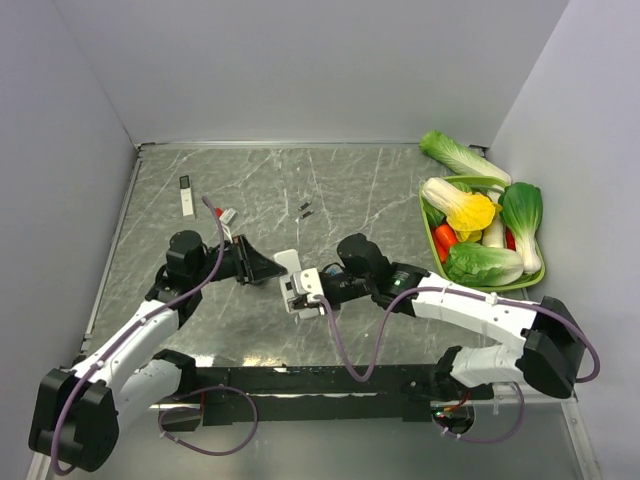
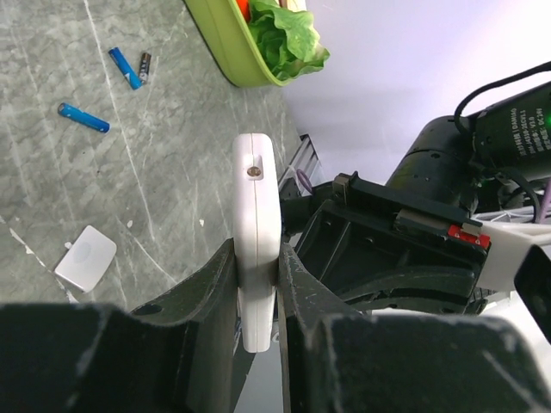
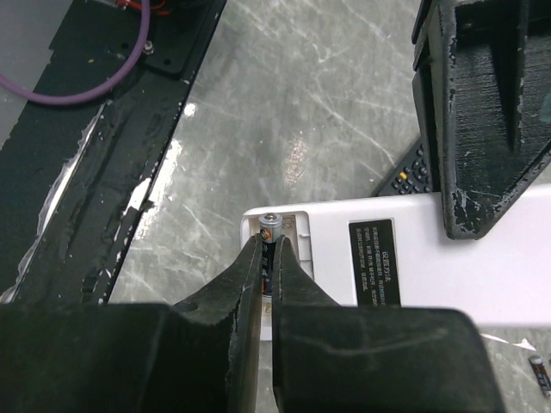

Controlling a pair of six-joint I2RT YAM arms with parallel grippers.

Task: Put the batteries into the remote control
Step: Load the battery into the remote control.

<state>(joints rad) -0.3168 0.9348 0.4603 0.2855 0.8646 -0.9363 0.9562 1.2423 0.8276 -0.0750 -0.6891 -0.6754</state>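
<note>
Battery (image 3: 271, 226) between right end effector (image 3: 269, 249) jaws

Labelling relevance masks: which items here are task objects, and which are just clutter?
Job: remote in left gripper; battery in right gripper; loose batteries; white cover.
Lying about: vegetable basket; second white remote; black remote.

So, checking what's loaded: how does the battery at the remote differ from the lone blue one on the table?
The remote's battery is dark, the table battery blue. The remote's battery sits pinched in the right gripper at the compartment; the table battery lies loose. Both are thin cylinders.
</note>
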